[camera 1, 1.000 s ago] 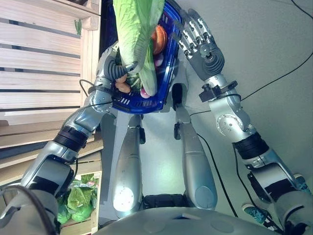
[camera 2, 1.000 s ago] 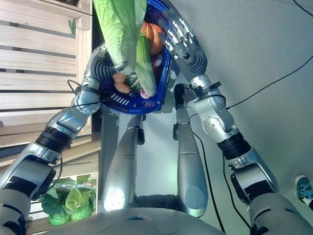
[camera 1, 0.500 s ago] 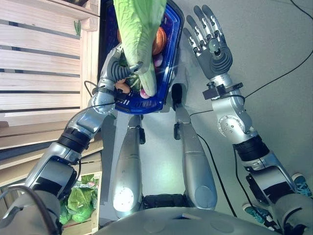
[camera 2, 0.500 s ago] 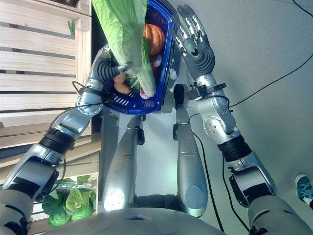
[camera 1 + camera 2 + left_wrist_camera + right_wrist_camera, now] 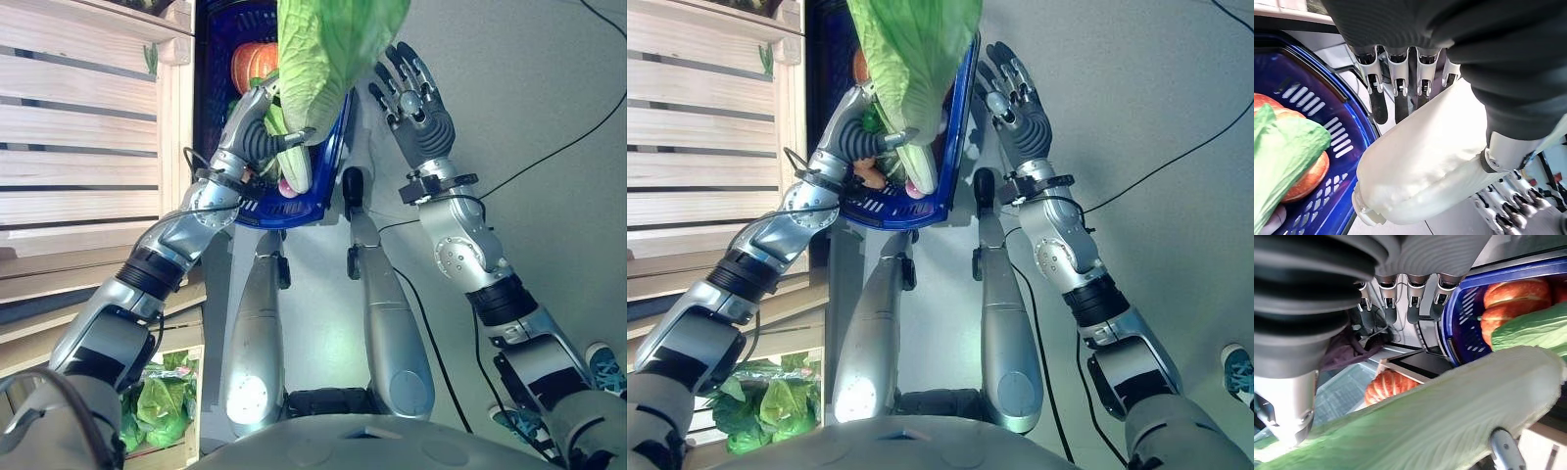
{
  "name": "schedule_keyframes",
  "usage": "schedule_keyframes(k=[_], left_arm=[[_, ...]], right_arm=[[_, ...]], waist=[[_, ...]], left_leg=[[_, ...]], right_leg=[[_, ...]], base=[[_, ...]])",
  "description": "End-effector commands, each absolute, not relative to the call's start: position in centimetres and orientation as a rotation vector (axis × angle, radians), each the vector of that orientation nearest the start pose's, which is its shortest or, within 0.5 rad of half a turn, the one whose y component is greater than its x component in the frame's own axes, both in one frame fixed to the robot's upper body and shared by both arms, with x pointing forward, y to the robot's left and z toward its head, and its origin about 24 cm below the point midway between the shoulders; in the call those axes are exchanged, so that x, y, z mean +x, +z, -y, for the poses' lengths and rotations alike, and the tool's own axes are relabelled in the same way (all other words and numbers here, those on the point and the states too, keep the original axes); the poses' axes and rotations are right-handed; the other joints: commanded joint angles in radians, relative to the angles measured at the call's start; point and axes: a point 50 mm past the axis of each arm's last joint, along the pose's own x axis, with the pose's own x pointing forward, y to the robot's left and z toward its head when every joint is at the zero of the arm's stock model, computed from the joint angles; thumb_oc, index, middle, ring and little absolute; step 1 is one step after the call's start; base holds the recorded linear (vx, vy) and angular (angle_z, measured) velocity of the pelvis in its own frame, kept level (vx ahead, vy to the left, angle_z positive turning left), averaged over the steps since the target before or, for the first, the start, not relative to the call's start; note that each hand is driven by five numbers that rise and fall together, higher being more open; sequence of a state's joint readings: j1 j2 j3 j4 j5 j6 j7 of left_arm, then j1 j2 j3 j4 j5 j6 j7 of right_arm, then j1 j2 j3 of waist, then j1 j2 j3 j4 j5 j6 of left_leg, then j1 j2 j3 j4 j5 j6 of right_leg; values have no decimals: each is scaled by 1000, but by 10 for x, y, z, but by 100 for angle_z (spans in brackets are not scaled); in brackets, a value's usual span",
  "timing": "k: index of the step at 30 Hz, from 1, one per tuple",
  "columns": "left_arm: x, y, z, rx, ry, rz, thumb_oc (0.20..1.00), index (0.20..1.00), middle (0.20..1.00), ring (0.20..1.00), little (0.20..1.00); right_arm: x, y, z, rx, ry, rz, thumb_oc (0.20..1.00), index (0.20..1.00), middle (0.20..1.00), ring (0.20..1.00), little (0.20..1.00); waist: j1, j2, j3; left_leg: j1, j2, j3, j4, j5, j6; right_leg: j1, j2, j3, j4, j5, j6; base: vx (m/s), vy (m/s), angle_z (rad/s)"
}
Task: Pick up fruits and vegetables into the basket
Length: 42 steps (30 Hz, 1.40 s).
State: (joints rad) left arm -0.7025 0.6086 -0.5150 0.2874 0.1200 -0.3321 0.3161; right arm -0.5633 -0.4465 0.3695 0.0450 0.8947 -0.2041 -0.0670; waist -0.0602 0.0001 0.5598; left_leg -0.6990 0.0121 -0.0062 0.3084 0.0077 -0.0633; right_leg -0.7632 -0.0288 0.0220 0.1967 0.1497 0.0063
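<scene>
- While its fingers and thumb curl round the pale stem end of the cabbage (image 5: 333,49), the left hand (image 5: 263,132) grips it low, so the leafy bulk rises above the hand and leans out past the far rim of the basket.
- Just behind that hand sits the blue basket (image 5: 328,162), apparently resting on a support below, and the hand works close to its wall.
- Inside the basket, beyond the hand, lie an orange pumpkin (image 5: 250,64) and a small pinkish item I cannot identify; the cabbage is partly over the basket, not yet settled in it.
- On the basket's other side, the right hand (image 5: 416,93) is spread, fingers straight, holding nothing, near the rim, probably ready to steady the leaves.
- Beside the left arm stands a wooden crate shelf (image 5: 88,127) with more greens (image 5: 157,401) lower down.
</scene>
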Motion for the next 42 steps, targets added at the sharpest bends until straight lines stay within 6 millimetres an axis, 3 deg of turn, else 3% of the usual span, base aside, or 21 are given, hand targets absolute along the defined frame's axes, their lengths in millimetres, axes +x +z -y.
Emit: schedule_keyframes(k=[1, 17, 33, 39, 40, 41, 42], left_arm=[[313, 212, -110, 738, -327, 945, 200, 200, 200, 200, 200], [318, 194, -96, 911, -646, 725, 200, 200, 200, 200, 200], [330, 169, -113, 1068, -676, 410, 200, 200, 200, 200, 200], [330, 167, -115, 1106, -704, 370, 200, 200, 200, 200, 200], [330, 167, -115, 1107, -704, 371, 200, 200, 200, 200, 200], [330, 167, -115, 1106, -707, 374, 200, 200, 200, 200, 200], [330, 167, -115, 1105, -707, 375, 200, 200, 200, 200, 200]], right_arm=[[313, 199, 110, 352, 478, 471, 1000, 1000, 1000, 1000, 1000], [309, 213, 100, 207, 608, 505, 1000, 1000, 1000, 1000, 1000], [299, 227, 97, 140, 704, 551, 1000, 1000, 1000, 1000, 1000], [296, 229, 94, 158, 758, 550, 1000, 1000, 1000, 1000, 1000], [296, 229, 94, 153, 766, 553, 922, 922, 922, 922, 922], [295, 229, 93, 150, 775, 554, 200, 200, 200, 200, 200], [295, 229, 92, 157, 779, 551, 200, 200, 200, 200, 200]], waist=[[-4, 15, -40], [-9, 18, -40], [-8, 19, -40], [-7, 18, -40], [-7, 18, -40], [-7, 19, -40], [-7, 19, -40]], left_leg=[[7, -47, 29, -125, 62, 21], [14, -44, 35, -128, 62, 22], [13, -39, 37, -134, 62, 25], [10, -38, 37, -132, 62, 22], [10, -38, 37, -133, 62, 23], [10, -38, 37, -134, 63, 22], [10, -38, 36, -133, 62, 22]], right_leg=[[41, 39, -72, 91, -132, 66], [42, 39, -70, 91, -126, 73], [45, 35, -76, 79, -124, 77], [48, 33, -81, 76, -124, 77], [48, 33, -81, 76, -125, 77], [48, 32, -81, 75, -124, 77], [48, 32, -80, 74, -124, 77]], base=[[0, 0, 0], [0, 0, 0], [0, 0, 0], [0, 0, 0], [0, 0, 0], [0, 0, 0], [0, 0, 0]])
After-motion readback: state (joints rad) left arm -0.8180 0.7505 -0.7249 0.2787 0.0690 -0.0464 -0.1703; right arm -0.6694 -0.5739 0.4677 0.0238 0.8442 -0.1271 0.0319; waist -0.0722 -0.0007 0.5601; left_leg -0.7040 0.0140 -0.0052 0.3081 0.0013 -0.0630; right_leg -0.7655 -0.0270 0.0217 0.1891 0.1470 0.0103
